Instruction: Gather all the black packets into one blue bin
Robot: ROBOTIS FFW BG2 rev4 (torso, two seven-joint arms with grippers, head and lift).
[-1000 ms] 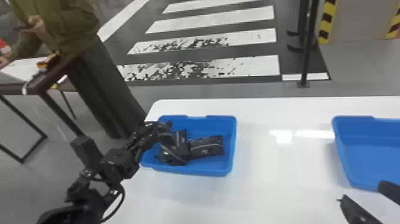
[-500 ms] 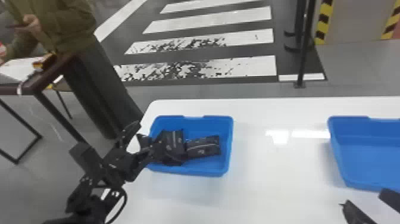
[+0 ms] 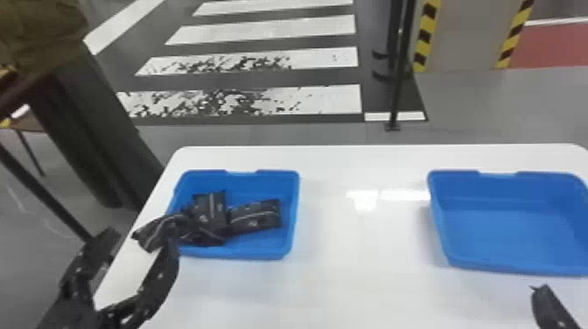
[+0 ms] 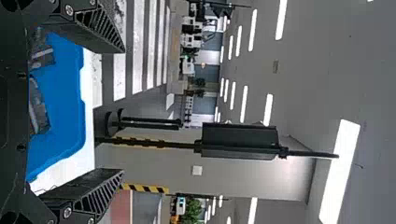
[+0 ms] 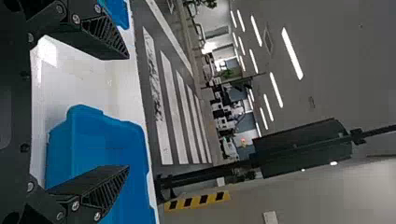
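I'd worry that the left gripper (image 4: 123,111), jaws wide apart and empty as on the right gripper (image 5: 129,112), might catch the black packet (image 3: 158,232) slumped over the left blue bin (image 3: 245,254)'s edge and drag it away from the packets (image 3: 254,216) inside.

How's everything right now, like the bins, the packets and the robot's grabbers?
Left bin: open on top, partly filled.
Right bin: open on top, looks empty.
Black packets: bunched together, one poking over the rim.
Left gripper: open.
Right gripper: open.
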